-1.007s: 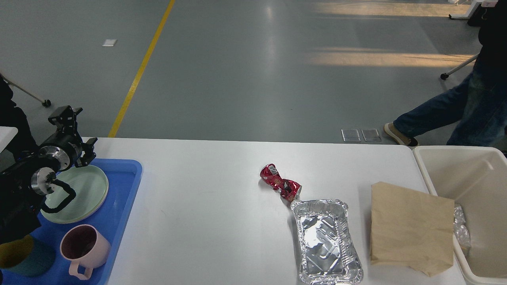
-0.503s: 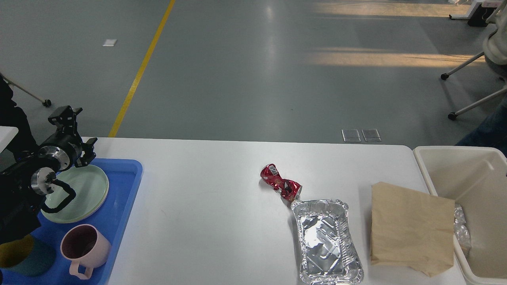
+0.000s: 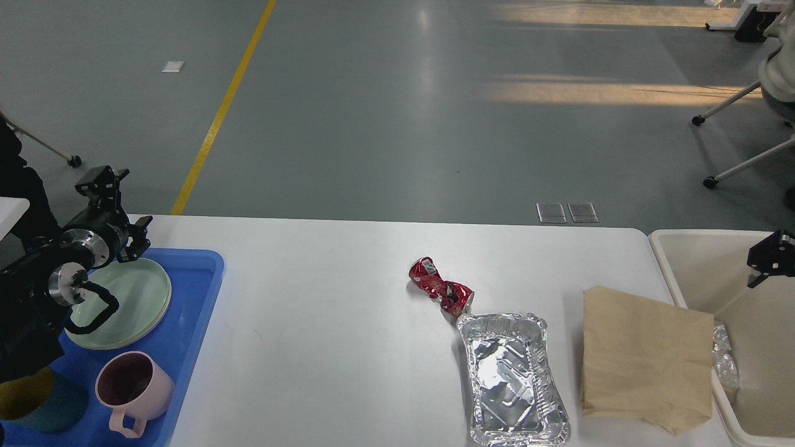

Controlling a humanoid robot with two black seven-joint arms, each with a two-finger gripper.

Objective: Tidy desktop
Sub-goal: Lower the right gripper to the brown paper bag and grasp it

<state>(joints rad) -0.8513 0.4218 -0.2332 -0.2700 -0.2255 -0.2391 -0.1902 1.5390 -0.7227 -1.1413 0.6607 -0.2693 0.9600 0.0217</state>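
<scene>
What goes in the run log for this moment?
left end effector over blue tray, empty | right end effector over bin | can, foil tray, paper bag on desktop

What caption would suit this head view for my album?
Crushed red can, foil tray and brown paper bag litter the white desktop.
</scene>
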